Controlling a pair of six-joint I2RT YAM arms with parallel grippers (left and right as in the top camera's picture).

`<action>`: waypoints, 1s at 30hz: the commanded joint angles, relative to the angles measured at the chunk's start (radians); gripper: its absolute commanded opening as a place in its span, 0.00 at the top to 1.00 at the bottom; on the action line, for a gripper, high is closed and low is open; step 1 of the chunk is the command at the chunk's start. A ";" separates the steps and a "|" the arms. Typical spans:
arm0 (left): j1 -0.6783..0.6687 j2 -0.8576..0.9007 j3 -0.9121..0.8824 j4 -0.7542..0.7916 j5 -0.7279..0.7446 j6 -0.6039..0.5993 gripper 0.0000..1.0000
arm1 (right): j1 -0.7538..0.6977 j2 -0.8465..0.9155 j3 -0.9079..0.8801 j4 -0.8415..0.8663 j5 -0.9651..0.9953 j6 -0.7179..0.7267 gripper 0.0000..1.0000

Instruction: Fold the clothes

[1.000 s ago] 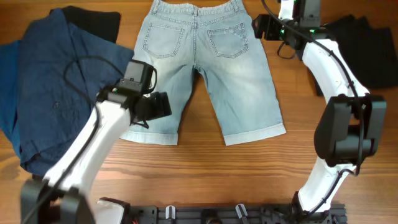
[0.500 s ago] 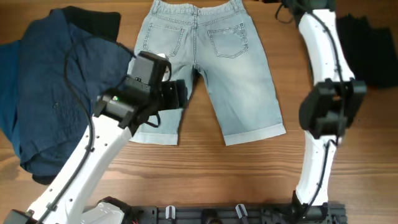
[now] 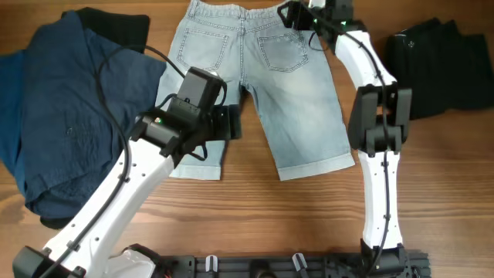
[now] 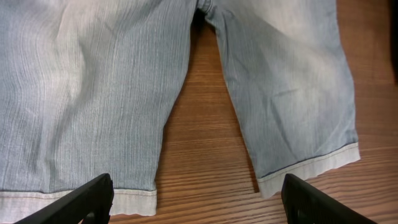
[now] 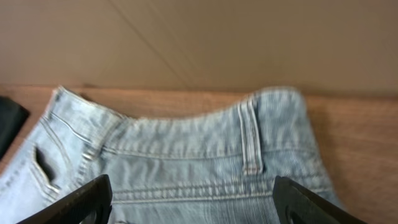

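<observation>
Pale blue denim shorts (image 3: 262, 85) lie flat, back pockets up, waistband at the far edge. My left gripper (image 3: 231, 123) hovers open over the gap between the legs; the left wrist view shows both hems (image 4: 81, 124) and bare wood between its wide jaws (image 4: 196, 199). My right gripper (image 3: 297, 17) is open above the waistband's right end; the right wrist view shows the waistband and a belt loop (image 5: 249, 134) between its jaws (image 5: 193, 199). A navy shirt (image 3: 62, 116) lies at the left, with a black garment (image 3: 120, 27) behind it.
A second pile of black garments (image 3: 444, 62) lies at the right rear. A black rail (image 3: 293, 266) runs along the table's near edge. The right arm (image 3: 378, 131) stands beside the shorts' right leg.
My left gripper has moved right, from the left leg's hem to over the gap between the legs. My right gripper has swung left, from beside the shorts to above the waistband.
</observation>
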 commanded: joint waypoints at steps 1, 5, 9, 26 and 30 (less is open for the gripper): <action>-0.003 0.037 0.015 -0.001 -0.017 -0.006 0.14 | -0.008 0.065 0.011 0.007 0.037 0.015 0.17; -0.003 0.064 0.015 0.000 -0.017 -0.006 0.14 | -0.014 0.070 0.011 0.047 0.048 0.013 0.16; -0.003 0.068 0.015 0.003 -0.017 -0.006 0.14 | -0.016 0.068 0.029 0.068 0.037 0.012 0.16; -0.003 0.157 0.015 0.023 -0.017 -0.011 0.14 | -0.035 0.095 0.061 0.081 0.128 -0.093 0.22; -0.003 0.157 0.015 0.026 -0.017 -0.033 0.14 | -0.035 0.100 0.047 0.066 0.129 -0.094 0.30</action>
